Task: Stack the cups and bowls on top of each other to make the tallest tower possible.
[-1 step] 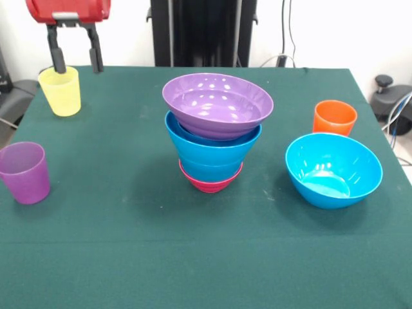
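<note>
You had the gripper (77, 63) in the upper left of the frame, its red housing cut by the top edge and its two dark fingers (58, 55) hanging straight down, spread wide with nothing between them. They sat just above and behind the rim of the yellow cup (60, 91); from this view alone you could not tell whether the tips were over the cup's mouth or a little beyond it.

The tower (215, 132) stood at the centre of the green table (193, 257): a small magenta bowl (211, 183) at the base, blue bowls (212, 151) nested above it, and the wide purple bowl (217, 104) on top, sitting slightly tilted toward the camera. No cup was on it yet.

The other pieces were loose on the cloth. The purple cup (24, 172) stood upright at the left edge, below the yellow one. The orange cup (335, 118) stood at the right, and just below it the large blue bowl (333, 169) rested alone, leaning a little on its rounded base.

By my reading, you were at the pick-up of the yellow cup, with the bowl part of the stack largely built. The next move called for lining one finger inside the rim and one outside, lowering, closing on the wall, then lifting clear before carrying it across to the purple bowl. The thin, tapered wall could slip or tip if the pinch landed too high.
</note>
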### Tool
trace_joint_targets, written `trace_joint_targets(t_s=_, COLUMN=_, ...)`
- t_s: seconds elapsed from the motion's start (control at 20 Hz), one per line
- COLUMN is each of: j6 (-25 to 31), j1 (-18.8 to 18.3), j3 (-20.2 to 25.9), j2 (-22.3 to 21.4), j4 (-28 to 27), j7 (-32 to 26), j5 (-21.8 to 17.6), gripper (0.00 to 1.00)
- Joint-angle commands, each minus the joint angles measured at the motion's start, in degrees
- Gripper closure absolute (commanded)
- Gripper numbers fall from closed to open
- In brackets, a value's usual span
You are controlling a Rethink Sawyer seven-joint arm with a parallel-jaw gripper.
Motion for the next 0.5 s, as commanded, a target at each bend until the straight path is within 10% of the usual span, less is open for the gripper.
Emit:
trace_joint_targets(t_s=0.05, j6=0.0, j1=0.0, j3=-0.8, j2=5.9, j4=0.3, j7=-10.1, j5=-7.8, gripper=0.0)
trace_joint_targets(t_s=0.5, j6=2.4, j1=-4.1, j3=1.8, j2=4.0, j4=1.9, j7=-12.2, j5=-8.8, gripper=0.0)
